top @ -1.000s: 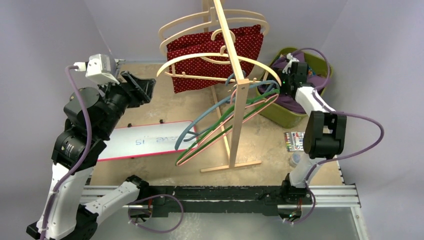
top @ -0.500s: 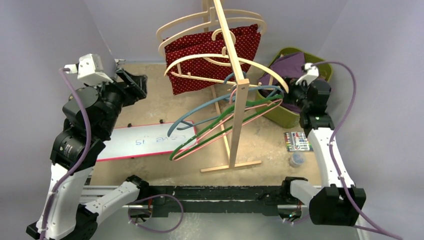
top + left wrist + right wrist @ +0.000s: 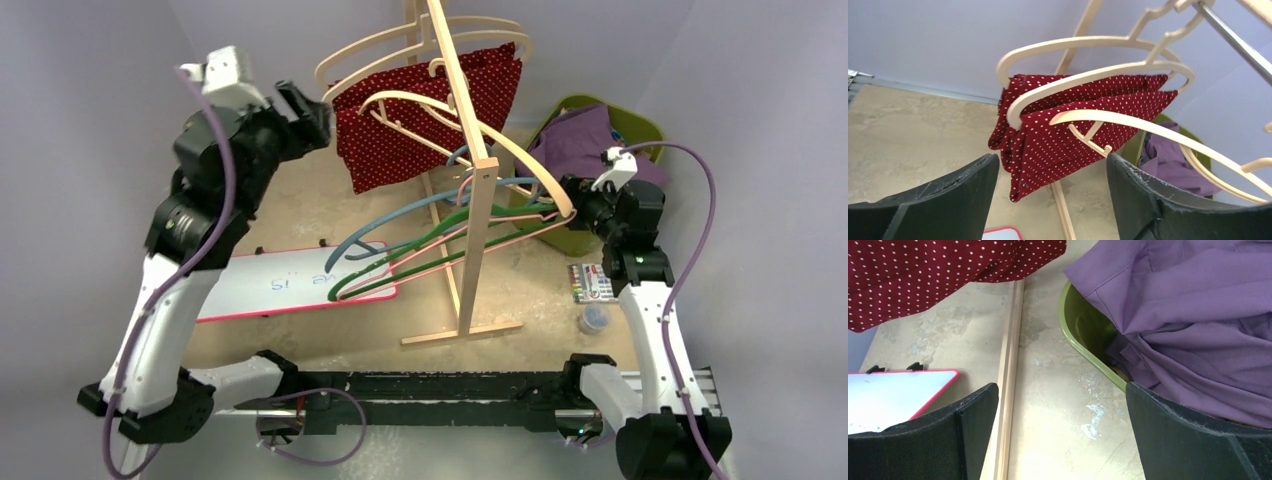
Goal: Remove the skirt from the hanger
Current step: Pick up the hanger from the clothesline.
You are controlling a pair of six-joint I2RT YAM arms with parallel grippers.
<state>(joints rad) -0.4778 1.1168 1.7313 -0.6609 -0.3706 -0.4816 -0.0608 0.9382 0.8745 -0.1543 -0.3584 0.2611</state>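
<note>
The skirt [image 3: 425,115] is dark red with white dots and hangs folded over a pale wooden hanger [image 3: 400,50] high on the rack. My left gripper [image 3: 312,112] is raised just left of the skirt's edge, open and apart from it. The left wrist view shows the skirt [image 3: 1073,135] draped under the curved hanger [image 3: 1088,77], ahead of my left gripper [image 3: 1052,160], whose jaws hold nothing. My right gripper [image 3: 572,195] hovers by the bin, right of the rack. In its wrist view, that right gripper [image 3: 1062,390] is open over bare tabletop.
A wooden rack post [image 3: 480,200] stands mid-table, carrying more wooden hangers plus blue, green and pink plastic ones [image 3: 420,240]. A green bin [image 3: 560,238] with purple cloth [image 3: 580,140] sits at right. A whiteboard [image 3: 270,285] lies at left, a marker box [image 3: 590,283] and small cup [image 3: 594,320] at right.
My left arm has risen and swung right, up to the skirt's left edge. My right arm pulled back out of the bin. The hangers on the rack have swung.
</note>
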